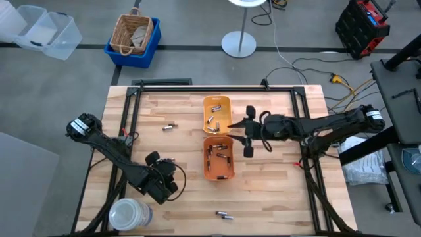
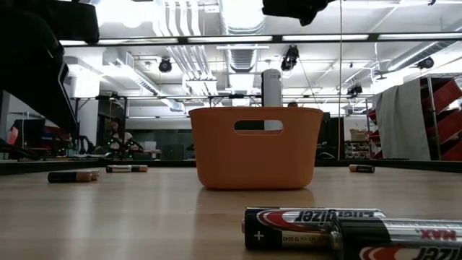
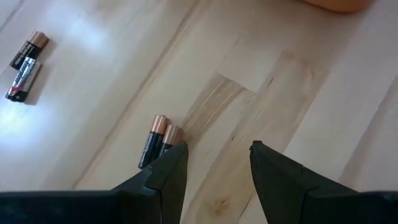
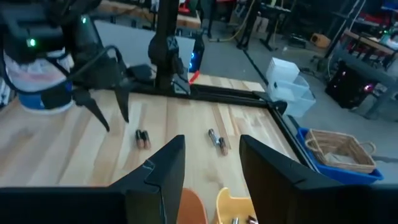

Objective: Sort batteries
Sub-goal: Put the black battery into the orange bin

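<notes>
Could nudge the battery pair (image 3: pixel 157 140) away, with the spread left gripper (image 3: pixel 214 163) beside it; right gripper (image 1: pixel 248 136) spread over the trays (image 1: pixel 218 157).

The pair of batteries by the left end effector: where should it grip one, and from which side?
Grip the outer battery across its middle, coming straight down from above. Both lie flat on the table, side by side and touching, so only the outer long side is free. The left end effector is open beside them; it would probably need shifting over and aligning across the battery's width.
</notes>
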Robot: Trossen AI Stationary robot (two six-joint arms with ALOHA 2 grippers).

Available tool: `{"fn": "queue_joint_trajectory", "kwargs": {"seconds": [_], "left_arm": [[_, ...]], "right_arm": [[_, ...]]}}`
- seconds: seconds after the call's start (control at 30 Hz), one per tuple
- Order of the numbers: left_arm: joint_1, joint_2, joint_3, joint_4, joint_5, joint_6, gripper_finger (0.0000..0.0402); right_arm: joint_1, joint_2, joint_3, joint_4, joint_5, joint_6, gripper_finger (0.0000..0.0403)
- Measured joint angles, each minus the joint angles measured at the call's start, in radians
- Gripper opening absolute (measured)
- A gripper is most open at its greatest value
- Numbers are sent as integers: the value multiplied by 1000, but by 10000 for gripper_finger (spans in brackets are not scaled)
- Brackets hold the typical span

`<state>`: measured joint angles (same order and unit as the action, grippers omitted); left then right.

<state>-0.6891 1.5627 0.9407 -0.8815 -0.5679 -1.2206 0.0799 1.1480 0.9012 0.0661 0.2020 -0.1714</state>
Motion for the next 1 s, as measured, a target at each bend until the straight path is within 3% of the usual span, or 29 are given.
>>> {"fn": "queue_joint_trajectory", "kwargs": {"seconds": [0.63, 1.0], "left_arm": [[0, 0, 1, 159, 3, 7, 155], [0, -1, 24, 293, 5, 7, 155]], "right_arm": [[-28, -67, -5, 12, 1, -2, 112], [-33, -66, -12, 15, 0, 18, 118]]}}
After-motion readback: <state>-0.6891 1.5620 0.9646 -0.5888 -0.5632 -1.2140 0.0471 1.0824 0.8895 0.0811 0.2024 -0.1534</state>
